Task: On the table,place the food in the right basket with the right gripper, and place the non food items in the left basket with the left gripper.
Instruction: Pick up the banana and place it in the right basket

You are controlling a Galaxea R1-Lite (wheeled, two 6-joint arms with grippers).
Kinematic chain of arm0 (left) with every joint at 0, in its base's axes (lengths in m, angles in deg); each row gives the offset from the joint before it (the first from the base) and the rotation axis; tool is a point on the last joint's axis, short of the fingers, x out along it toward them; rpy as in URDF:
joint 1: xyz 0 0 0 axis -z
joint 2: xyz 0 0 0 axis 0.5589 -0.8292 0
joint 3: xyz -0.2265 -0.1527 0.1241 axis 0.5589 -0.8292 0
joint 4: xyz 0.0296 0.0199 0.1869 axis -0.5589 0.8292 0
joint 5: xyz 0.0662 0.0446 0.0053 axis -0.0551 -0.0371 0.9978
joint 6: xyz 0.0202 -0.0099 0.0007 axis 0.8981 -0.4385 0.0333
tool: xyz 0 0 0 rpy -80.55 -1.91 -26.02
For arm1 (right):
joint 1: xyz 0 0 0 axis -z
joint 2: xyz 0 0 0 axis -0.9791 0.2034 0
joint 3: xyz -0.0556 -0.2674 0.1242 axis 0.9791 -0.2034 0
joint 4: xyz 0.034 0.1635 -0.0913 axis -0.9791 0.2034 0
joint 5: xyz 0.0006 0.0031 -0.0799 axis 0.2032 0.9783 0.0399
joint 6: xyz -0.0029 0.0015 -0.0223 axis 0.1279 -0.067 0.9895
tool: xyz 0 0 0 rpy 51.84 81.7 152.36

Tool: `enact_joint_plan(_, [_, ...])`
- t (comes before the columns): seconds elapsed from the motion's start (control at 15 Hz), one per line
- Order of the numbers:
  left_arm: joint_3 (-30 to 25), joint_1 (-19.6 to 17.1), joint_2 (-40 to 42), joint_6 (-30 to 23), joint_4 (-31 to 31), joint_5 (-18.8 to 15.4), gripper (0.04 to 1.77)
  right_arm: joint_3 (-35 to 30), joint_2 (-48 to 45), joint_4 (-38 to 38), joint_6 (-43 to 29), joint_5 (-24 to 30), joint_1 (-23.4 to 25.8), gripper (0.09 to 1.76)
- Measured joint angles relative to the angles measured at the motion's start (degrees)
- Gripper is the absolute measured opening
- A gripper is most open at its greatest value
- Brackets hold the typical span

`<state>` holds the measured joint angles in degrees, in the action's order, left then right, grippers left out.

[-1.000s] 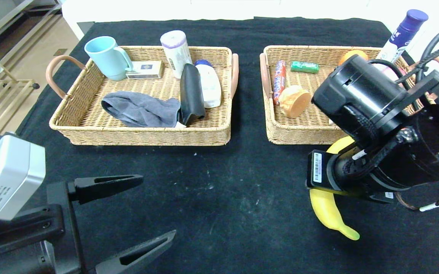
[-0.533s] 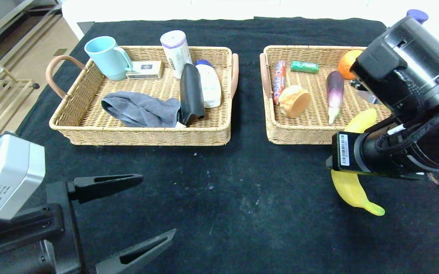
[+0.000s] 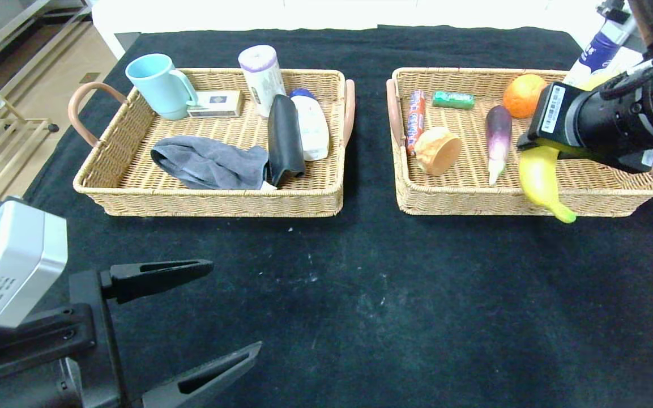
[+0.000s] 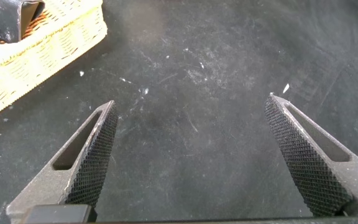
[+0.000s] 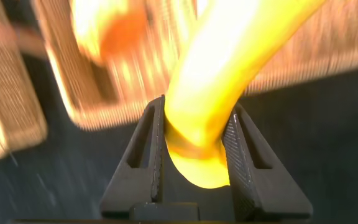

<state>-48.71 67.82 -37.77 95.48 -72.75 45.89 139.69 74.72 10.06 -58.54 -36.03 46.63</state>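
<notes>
Right pincer (image 5: 194,165) is clamping the banana (image 3: 538,178) near one end, letting it dangle over the right basket (image 3: 473,198) front rim for release; left pincer (image 3: 190,317), gaping empty, is idling well before the left basket

No legible wording anywhere. Only a barcode sticker (image 3: 553,109) on the right arm's wrist, small grey print on the silver camera housing (image 3: 6,266) of the left arm, and faint lettering on the white-and-blue box (image 3: 216,103), the purple-capped bottle (image 3: 597,54), the green packet (image 3: 453,100) and the red roll (image 3: 415,119), all too small to make out.
</notes>
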Motion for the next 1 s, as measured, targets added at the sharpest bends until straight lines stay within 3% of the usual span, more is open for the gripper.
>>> enact_joint_plan(0.53, [-0.15, 0.00, -0.05, -0.02, 0.02, -0.09, 1.72, 0.34, 3.04, -13.92, 5.79, 0.20, 7.44, 0.66])
enact_joint_plan(1.0, [-0.26, 0.06, -0.09, 0.05, 0.04, -0.11, 1.72, 0.26, 5.90, -15.80, 7.25, 0.18, 9.29, 0.66])
